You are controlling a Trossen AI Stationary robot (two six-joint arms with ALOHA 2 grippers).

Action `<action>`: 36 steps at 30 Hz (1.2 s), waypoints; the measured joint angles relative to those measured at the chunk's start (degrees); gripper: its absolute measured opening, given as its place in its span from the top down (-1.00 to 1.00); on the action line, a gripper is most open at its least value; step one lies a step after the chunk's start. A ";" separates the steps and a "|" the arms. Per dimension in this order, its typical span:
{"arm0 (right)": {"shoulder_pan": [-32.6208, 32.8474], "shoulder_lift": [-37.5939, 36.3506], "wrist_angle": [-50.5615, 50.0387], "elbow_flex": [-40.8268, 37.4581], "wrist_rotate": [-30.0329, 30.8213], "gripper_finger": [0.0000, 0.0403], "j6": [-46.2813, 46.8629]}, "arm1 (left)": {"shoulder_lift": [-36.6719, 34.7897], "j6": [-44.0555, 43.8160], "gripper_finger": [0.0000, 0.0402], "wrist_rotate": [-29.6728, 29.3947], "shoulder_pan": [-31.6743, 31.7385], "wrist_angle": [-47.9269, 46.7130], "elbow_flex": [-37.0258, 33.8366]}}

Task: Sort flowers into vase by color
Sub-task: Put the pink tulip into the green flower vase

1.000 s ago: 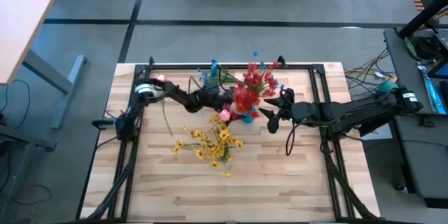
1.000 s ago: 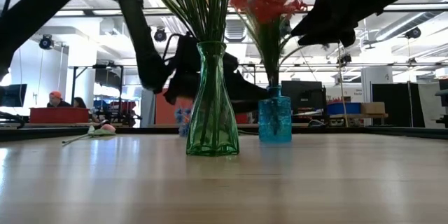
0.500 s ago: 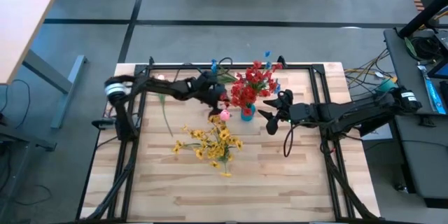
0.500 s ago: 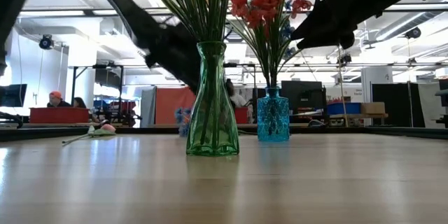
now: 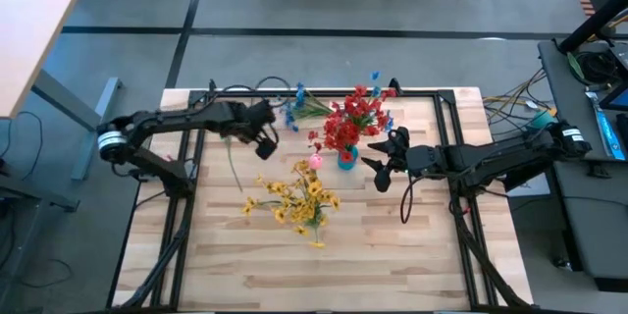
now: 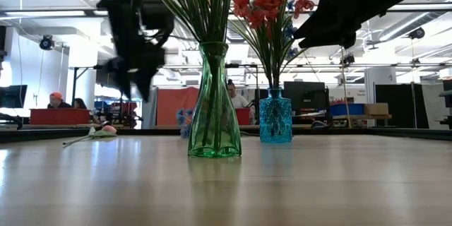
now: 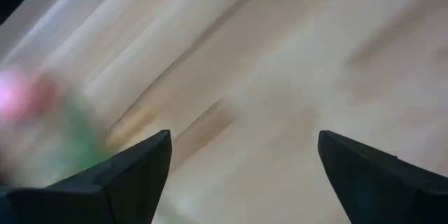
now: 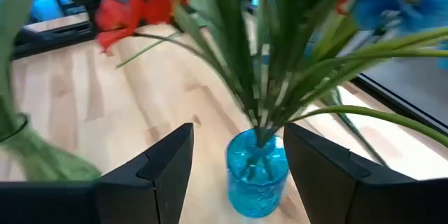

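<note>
Hovering over the table's (image 5: 392, 245) back-left, left gripper (image 5: 265, 144) has fingers spread, empty; right gripper (image 5: 381, 170) waits open beside the blue vase (image 6: 275, 121). Red flowers (image 5: 348, 123) stand in it, yellow flowers (image 5: 294, 199) in the green vase (image 6: 215, 106). Pink bud (image 5: 224, 111) and blue sprig (image 5: 296, 103) remain loose.

obstacles: green vase (image 6: 214, 102), blue vase (image 6: 275, 116) mid-table | free: bare table (image 5: 412, 245) front and right

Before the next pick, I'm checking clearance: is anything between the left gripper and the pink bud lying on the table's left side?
Nothing visible. The left gripper, open and empty, hangs above bare table; the pink bud lies alone toward the left edge.
</note>
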 joint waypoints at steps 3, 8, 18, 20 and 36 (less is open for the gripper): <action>0.58 0.00 -0.05 0.00 -0.58 -0.07 -0.43 | -0.59 -11.04 -0.66 -6.05 0.19 -7.12 -2.07; 2.23 0.00 -0.16 0.00 -0.70 -0.07 -1.81 | -0.72 -20.29 -0.56 -6.67 1.69 -7.36 -7.99; 3.59 -0.02 0.06 0.04 -2.03 -0.07 -2.83 | 0.76 -17.10 -0.29 -6.61 10.13 6.00 -17.84; 3.72 -0.02 0.17 0.04 -2.03 -0.07 -2.72 | 0.63 -15.17 -0.21 -6.25 11.71 8.90 -18.56; 4.95 -0.04 0.49 0.07 -3.11 -0.07 -0.25 | 0.72 -15.60 0.90 -7.06 15.47 13.95 -20.22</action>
